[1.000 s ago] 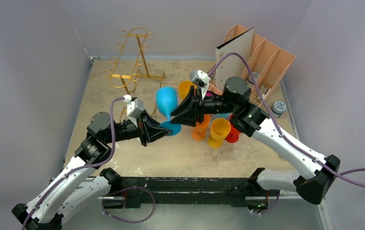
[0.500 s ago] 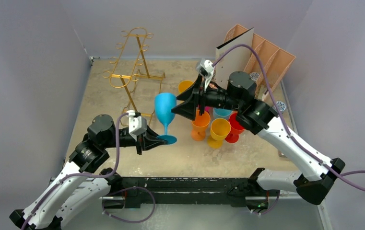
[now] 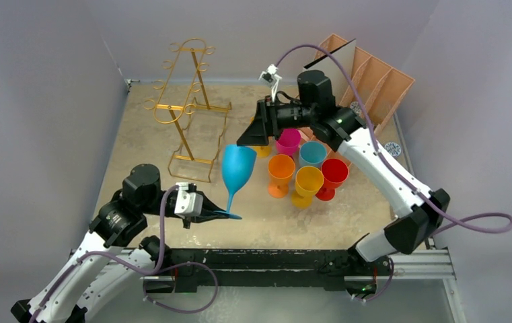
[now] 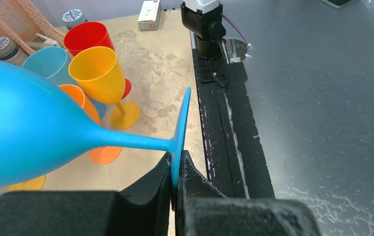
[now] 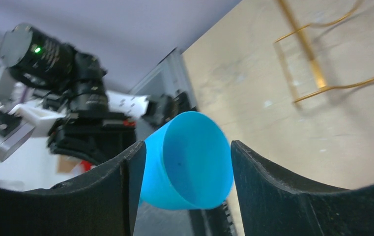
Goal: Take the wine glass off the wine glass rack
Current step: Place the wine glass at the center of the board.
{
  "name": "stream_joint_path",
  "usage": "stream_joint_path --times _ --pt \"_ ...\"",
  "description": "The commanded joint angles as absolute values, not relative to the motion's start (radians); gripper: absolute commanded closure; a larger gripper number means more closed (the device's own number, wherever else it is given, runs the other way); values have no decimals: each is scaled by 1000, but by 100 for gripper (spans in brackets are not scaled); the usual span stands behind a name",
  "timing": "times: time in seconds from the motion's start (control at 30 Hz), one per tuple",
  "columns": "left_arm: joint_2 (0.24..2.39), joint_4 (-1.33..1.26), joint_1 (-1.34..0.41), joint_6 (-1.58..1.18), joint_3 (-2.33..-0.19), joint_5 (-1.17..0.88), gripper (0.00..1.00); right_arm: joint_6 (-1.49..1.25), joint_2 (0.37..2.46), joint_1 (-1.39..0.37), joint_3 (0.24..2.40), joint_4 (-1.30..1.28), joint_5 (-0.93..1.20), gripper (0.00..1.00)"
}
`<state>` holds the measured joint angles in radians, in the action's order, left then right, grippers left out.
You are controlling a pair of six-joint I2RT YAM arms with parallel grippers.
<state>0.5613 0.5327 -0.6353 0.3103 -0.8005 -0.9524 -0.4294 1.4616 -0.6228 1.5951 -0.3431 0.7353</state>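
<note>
The gold wire wine glass rack (image 3: 187,101) stands at the far left of the table, with no glass on it; its base (image 5: 317,73) shows in the right wrist view. A blue wine glass (image 3: 237,168) is away from the rack, tilted over the near middle. My left gripper (image 3: 216,214) is shut on the rim of its foot (image 4: 181,123), and the bowl (image 4: 27,132) reaches out to the left in the left wrist view. My right gripper (image 3: 247,136) hangs open just beyond the bowl's mouth (image 5: 194,160), which shows between its fingers (image 5: 253,167).
Several coloured glasses stand upright at mid-table: pink (image 3: 288,141), teal (image 3: 312,153), red (image 3: 334,172), orange (image 3: 280,171), yellow (image 3: 307,183). A peach slotted organiser (image 3: 377,77) fills the far right corner. The black base rail (image 3: 266,259) runs along the near edge.
My right gripper has opened, let go of the blue bowl and drawn back toward the far side. The left arm has pulled the glass toward the near edge, tilting it.
</note>
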Motion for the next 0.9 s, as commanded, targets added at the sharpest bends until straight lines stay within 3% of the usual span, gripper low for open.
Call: stream_joint_path --times 0.0,0.2,0.33,0.43,0.57,0.73,0.77,0.87 --pt "584 558 -636 395 -853 -1024 100 -541 1498 -629 1647 -321 1062 35" --pt "573 555 -635 396 -854 -994 100 -591 1524 -630 1640 -323 1187 43" --pt "570 556 -635 395 -852 -986 100 -591 1528 -630 1632 -347 1248 55" --pt "572 547 -635 384 -851 -981 100 -580 1520 -630 1624 -363 1256 70" --pt "570 496 -636 327 -839 -949 100 -551 1503 -631 1614 -373 1218 98" --pt "539 502 -636 262 -827 -858 59 -459 1477 -630 1629 -441 1087 100" --pt "531 516 -635 246 -832 -829 44 -450 1474 -630 1630 -446 1057 100" --pt "509 596 -636 217 -869 -746 28 -398 1469 -630 1637 -487 948 100"
